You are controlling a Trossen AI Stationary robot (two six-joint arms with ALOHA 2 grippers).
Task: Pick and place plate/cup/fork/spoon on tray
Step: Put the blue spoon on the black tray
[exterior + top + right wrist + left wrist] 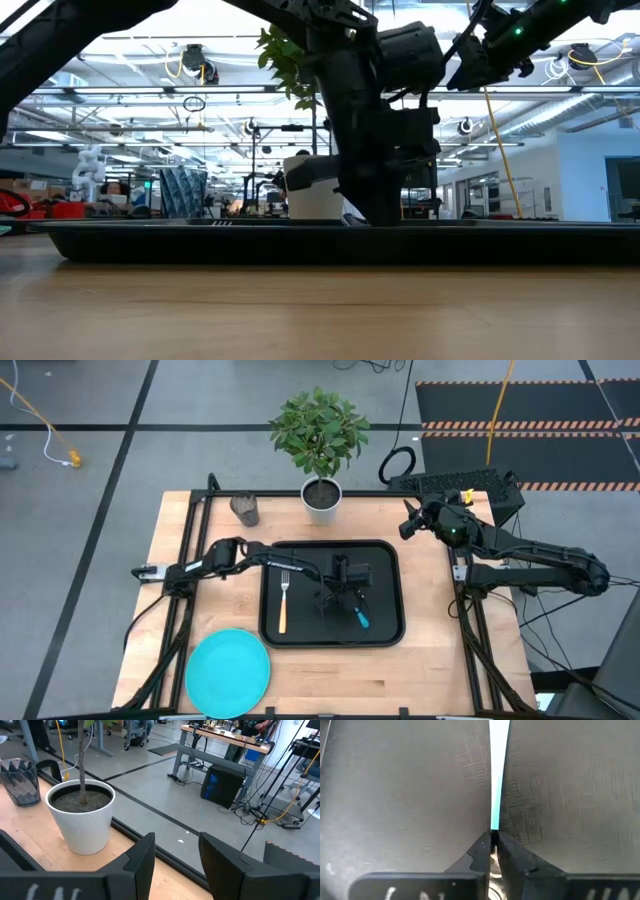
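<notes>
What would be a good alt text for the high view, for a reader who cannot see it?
Seen from above, the left gripper is down on the black tray, closed on the blue-handled spoon, with the fork lying beside it. The plate and cup sit off the tray; the right gripper hangs open near a potted plant.

Both arms [250,555] matte black, slim jointed links; right arm [540,560] shows green light (near wrist).

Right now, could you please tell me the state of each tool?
Left tool: shut on the spoon, over the tray.
Right tool: open, holding nothing, raised near the white plant pot.
</notes>
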